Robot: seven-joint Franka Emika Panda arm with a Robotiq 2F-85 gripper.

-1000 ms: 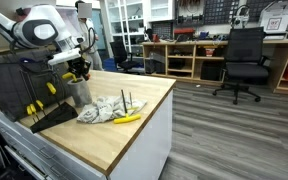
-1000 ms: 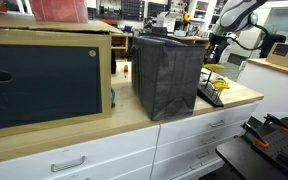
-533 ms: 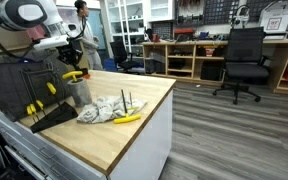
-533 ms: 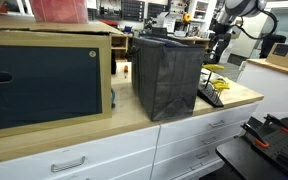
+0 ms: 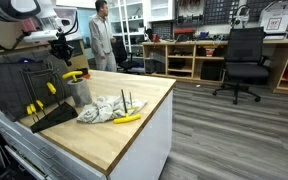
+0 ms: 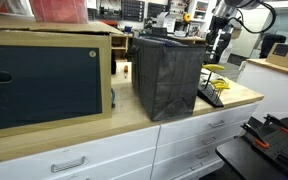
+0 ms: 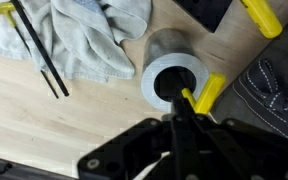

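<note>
White rounded arm point(image 5: 26, 10), dark joints, black tool point(image 7: 176, 108)

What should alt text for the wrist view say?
The shut gripper hangs over a metal cup on a wooden table, with a yellow-handled tool at the cup's rim. A grey cloth lies beside the cup.

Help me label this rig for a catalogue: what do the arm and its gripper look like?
The arm is white, with smooth rounded joints and dark seams between segments. The gripper is matte black and angular, ending in narrow black fingers.
</note>
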